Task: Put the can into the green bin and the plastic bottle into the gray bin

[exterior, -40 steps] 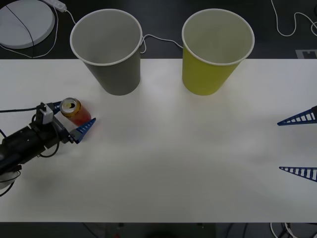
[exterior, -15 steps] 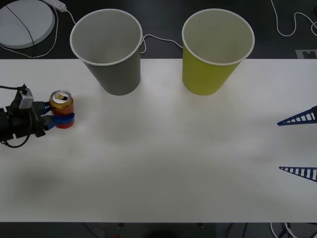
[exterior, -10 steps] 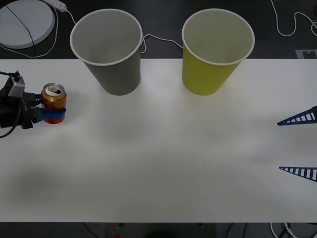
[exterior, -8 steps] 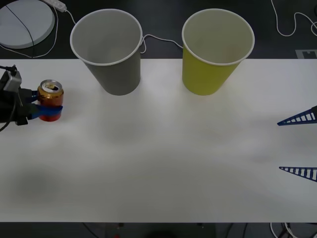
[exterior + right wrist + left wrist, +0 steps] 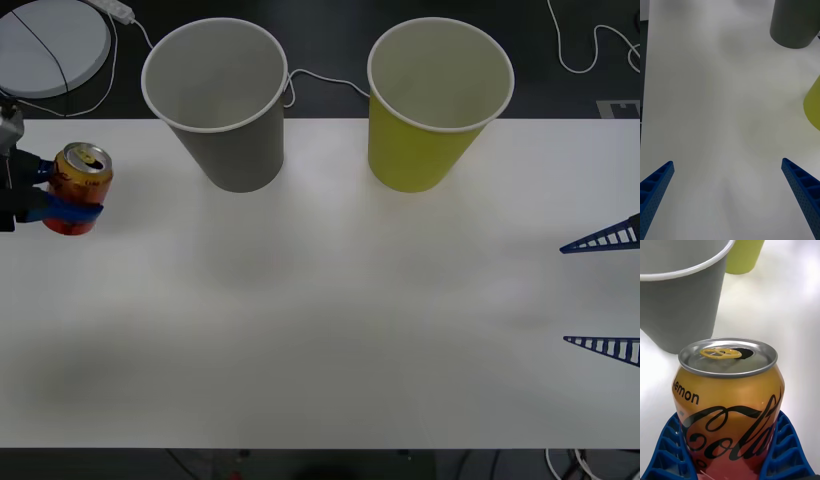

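Gripping the can (image 5: 80,187) low around its body, the left gripper (image 5: 52,200) has its blue fingers (image 5: 784,450) pinched on either side, leaving the gold top and open pull-tab free above them. The can stands upright in that hold, well to the left of the gray bin (image 5: 218,100); from the shadow I'd judge it lifted off the table (image 5: 330,320), though I can't be certain. Holding it by the lower half makes sense: the top stays clear, and the can should drop straight once the fingers let go over a rim.

Both cups stand upright at the far edge of the table, mouths open and, as far as I can see, empty. The green bin (image 5: 437,100) sits just to the right of the gray bin, so the gray one lies between the can and where it belongs. My guess is the can must be carried high enough to pass the gray bin's white rim without knocking it, since a tall paper cup would tip easily.

The right gripper (image 5: 605,292) waits far to the right of the gray bin, beyond the green one, its fingers spread wide and holding nothing. I see no plastic bottle on the table.
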You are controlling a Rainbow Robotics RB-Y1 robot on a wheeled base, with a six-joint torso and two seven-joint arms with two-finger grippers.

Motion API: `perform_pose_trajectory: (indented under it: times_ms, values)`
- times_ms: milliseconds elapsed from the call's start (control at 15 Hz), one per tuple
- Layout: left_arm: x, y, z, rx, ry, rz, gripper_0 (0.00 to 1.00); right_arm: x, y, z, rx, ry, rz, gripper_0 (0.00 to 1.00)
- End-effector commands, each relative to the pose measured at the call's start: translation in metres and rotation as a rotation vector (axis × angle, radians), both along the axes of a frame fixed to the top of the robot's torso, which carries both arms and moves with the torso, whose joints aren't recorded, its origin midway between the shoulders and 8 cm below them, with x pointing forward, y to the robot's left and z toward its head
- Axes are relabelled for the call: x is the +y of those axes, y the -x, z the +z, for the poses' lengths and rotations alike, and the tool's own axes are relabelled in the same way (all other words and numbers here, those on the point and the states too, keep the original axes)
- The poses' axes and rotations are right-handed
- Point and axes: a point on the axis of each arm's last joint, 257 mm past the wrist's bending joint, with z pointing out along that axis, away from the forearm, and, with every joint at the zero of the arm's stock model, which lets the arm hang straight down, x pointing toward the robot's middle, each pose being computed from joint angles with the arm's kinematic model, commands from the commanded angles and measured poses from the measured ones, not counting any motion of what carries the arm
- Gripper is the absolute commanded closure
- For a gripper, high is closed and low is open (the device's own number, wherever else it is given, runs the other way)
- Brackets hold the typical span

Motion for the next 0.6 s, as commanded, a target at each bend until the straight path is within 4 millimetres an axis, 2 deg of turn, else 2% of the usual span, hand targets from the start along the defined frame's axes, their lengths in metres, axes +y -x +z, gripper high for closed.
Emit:
perform_pose_trajectory:
  times_ms: [67, 333, 600]
  values:
    - [-0.014, 0.009, 0.02, 0.003, -0.065, -0.018, 1.0, 0.0, 0.0, 0.0, 0.0, 0.0, 0.0, 0.0]
    - [-0.049, 0.022, 0.042, 0.013, -0.118, 0.004, 1.0, 0.0, 0.0, 0.0, 0.0, 0.0, 0.0, 0.0]
    - [-0.076, 0.037, 0.063, 0.048, -0.144, 0.015, 1.0, 0.0, 0.0, 0.0, 0.0, 0.0, 0.0, 0.0]
